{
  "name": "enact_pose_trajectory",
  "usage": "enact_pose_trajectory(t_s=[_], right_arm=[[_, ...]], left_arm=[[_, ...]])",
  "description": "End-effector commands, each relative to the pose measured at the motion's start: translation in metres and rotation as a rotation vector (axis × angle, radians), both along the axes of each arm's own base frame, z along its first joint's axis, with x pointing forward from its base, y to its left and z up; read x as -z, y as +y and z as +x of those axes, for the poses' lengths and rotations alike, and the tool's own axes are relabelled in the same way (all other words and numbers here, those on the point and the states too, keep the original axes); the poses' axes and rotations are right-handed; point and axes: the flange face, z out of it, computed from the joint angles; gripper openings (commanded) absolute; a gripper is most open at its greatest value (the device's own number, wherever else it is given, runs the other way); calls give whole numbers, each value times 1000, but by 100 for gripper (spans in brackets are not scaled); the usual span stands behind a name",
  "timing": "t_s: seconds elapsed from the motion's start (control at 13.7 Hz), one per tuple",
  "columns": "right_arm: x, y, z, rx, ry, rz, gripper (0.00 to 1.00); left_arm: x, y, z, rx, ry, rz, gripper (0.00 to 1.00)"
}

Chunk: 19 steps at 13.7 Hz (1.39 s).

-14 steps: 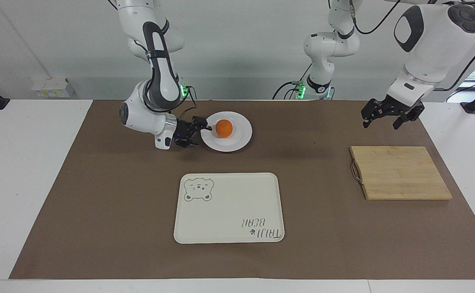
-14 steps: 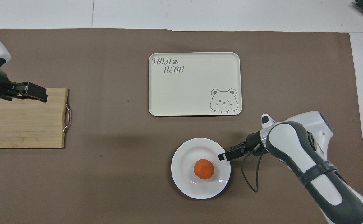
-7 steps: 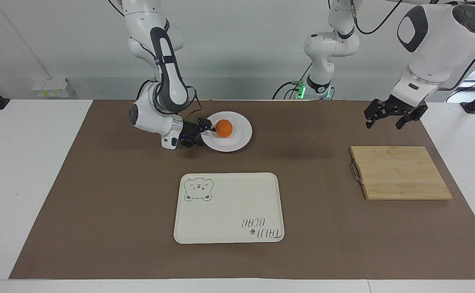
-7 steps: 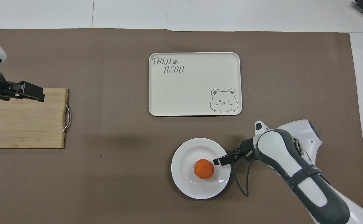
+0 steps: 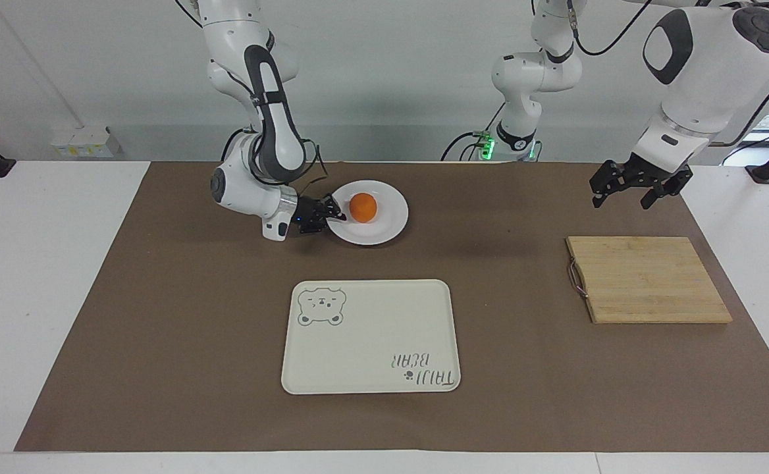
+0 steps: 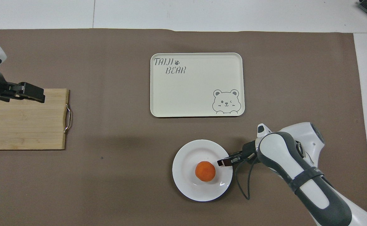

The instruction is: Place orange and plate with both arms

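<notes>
The round glossy white plate (image 5: 367, 212) (image 6: 202, 169) is lying flat on the brown table mat (image 5: 160, 316), nearer to the robots than the rectangular cream tray with the bear print (image 5: 371, 336) (image 6: 197, 84), with a strip of bare mat between them. The small round bright-orange fruit (image 5: 363, 207) (image 6: 205, 171) is sitting near the plate's middle; being round, it is showing no long axis or pointing direction.

The right gripper (image 5: 333, 215) (image 6: 222, 163) is lying low and steeply slanted at the plate's rim on the side toward the right arm's end of the table, its jaws still closing on that rim, just beside the orange without touching it.

The left gripper (image 5: 629, 192) (image 6: 35, 94) is hanging in the air over the edge of the wooden cutting board with a metal handle (image 5: 646, 279) (image 6: 24, 119), its jaws spread apart and holding nothing; that arm is waiting.

Wide bare mat is lying between plate and board, and along the mat's edge farthest from the robots.
</notes>
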Motion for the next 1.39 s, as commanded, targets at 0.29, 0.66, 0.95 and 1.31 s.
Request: enact_pose_trajectory(t_s=[0.29, 0.66, 0.95, 1.31], right_arm=[[2, 7, 5, 35, -15, -13, 0], [-10, 11, 35, 15, -62, 14, 0], [-22, 3, 60, 25, -63, 52, 0], [-38, 12, 101, 88, -67, 60, 0]], left_arm=[[-27, 4, -12, 7, -44, 21, 100], [-27, 4, -12, 6, -44, 20, 100], [-27, 3, -12, 7, -44, 20, 100], [-27, 3, -12, 7, -44, 20, 100]])
